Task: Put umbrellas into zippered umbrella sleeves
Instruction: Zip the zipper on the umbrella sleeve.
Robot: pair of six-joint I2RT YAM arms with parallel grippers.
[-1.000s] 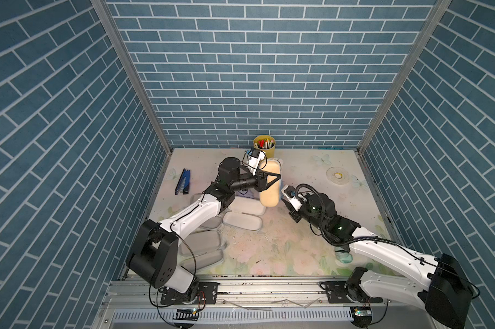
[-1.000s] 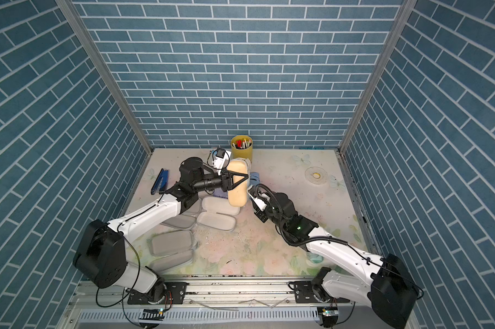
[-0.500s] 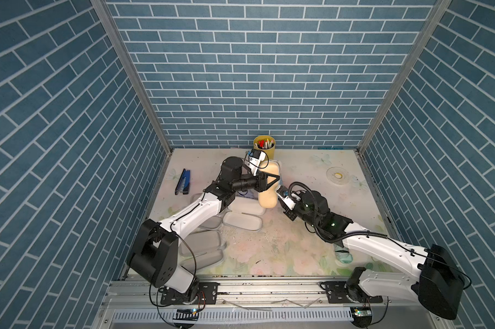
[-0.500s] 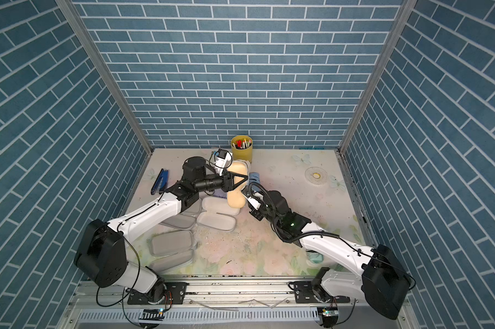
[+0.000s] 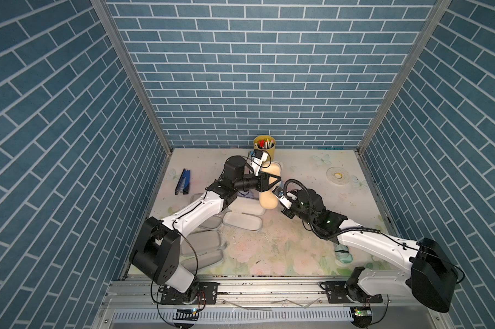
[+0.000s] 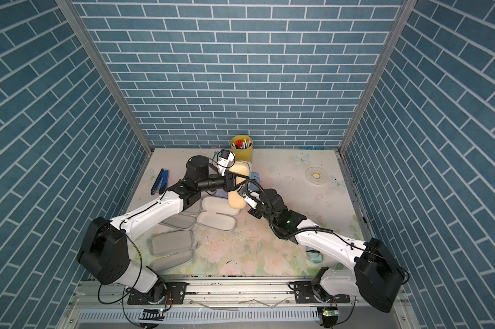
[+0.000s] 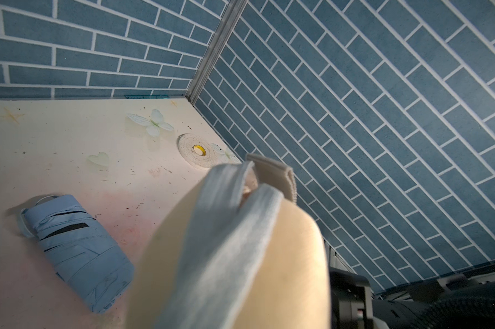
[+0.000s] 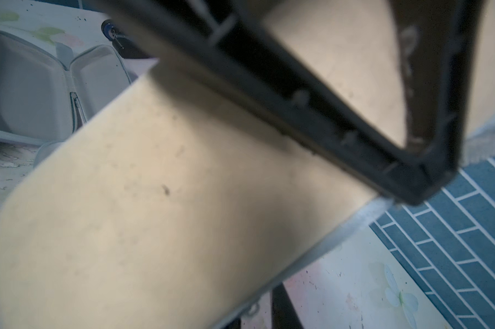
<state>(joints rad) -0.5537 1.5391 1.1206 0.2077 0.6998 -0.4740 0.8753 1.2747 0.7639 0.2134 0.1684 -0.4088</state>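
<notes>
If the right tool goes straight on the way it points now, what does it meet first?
The tan sleeve, gripped by the left tool, lies directly ahead of the right tool and fills its wrist view. Whether they touch, I cannot tell.

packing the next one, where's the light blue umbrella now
The light blue umbrella lies on the table at the back, just right of the tan sleeve and near the yellow pen cup; the left wrist view shows it best.
</notes>
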